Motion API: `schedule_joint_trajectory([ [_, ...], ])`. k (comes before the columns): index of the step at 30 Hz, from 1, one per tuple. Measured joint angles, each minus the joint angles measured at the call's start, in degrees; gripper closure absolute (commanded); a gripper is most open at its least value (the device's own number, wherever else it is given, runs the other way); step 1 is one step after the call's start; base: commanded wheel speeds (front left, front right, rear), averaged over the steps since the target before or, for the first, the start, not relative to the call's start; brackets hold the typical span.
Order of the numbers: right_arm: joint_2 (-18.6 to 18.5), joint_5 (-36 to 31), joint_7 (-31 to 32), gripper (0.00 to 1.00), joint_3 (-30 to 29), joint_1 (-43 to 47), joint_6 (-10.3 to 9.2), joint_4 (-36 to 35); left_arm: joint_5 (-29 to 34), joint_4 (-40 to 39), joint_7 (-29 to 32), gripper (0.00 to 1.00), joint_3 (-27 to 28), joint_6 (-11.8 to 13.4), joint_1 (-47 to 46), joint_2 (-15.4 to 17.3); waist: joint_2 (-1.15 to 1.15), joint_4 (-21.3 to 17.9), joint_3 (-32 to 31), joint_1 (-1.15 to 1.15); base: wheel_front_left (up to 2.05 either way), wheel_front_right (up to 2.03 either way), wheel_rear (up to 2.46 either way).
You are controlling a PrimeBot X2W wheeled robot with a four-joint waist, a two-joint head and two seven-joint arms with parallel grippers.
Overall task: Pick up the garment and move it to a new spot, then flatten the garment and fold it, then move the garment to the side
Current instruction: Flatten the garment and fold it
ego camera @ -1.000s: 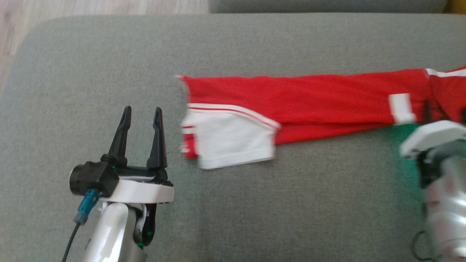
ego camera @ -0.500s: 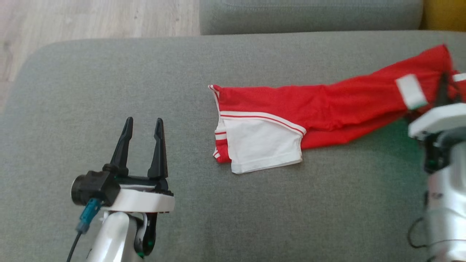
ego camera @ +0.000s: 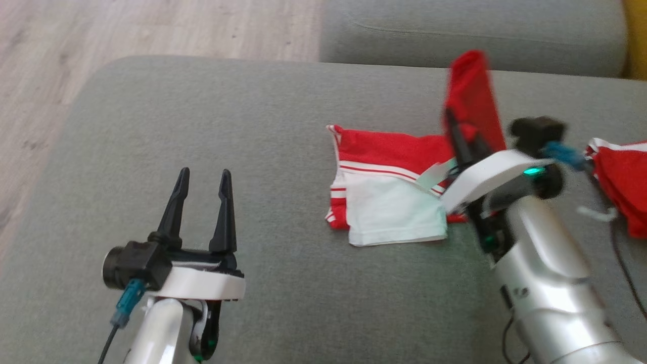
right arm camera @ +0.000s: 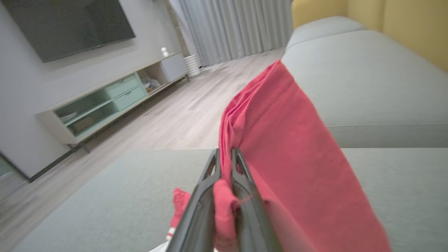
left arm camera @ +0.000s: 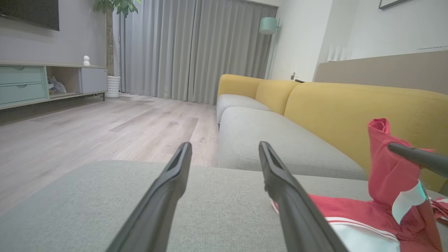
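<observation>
**right gripper (right arm camera: 225, 153) pinching garment (ego camera: 384, 149), left gripper (ego camera: 204, 173) open and empty**

Head view: garment is red w/ white panel + white stripes, on the grey sofa seat (ego camera: 202, 101), approx mid-frame. One end lies flat: white panel at 6 o'clock of the red band, striped hem on the 9 o'clock edge. The rest is pulled up off the seat into a standing red fold pointing to 12 o'clock.

Right side: fingers clenched on that red fold. Right wrist view shows cloth squeezed between both fingers, w/ more fabric draping off toward 4 o'clock. In head view the arm comes in from 5 o'clock and covers the flat part's 3 o'clock end.

Left side: fingers spread wide, nothing between them, tips pointing 12 o'clock. Sits at 7 o'clock in head view, well apart from the garment, which lies at its 2 o'clock. Left wrist view has the garment at 4 o'clock, beyond the finger on that view's right.

More red fabric (ego camera: 619, 187) w/ white trim at 3 o'clock edge of head view; can't tell if it joins the same garment.

Bg: wood floor (ego camera: 151, 25) at 11 o'clock, second grey seat (ego camera: 455, 30) at 12–1 o'clock, yellow backrest (left arm camera: 350, 105) in left wrist view.
</observation>
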Motion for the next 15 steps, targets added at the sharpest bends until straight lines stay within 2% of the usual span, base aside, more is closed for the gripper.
schedule_joint_trajectory([
  [7,-0.02,6.43,-2.19,1.00,12.85,-0.01,0.00,3.91,-0.01,0.25,0.00,0.00,-1.05,-0.03,-0.02,-0.01,0.00,3.28,0.84,0.00,0.00,0.00,0.00],
  [15,-0.08,7.95,-6.21,1.00,18.15,-0.14,0.00,11.68,-0.12,0.70,0.01,0.00,-2.41,0.03,-0.04,0.00,0.00,6.32,1.81,0.00,0.00,0.00,0.00],
])
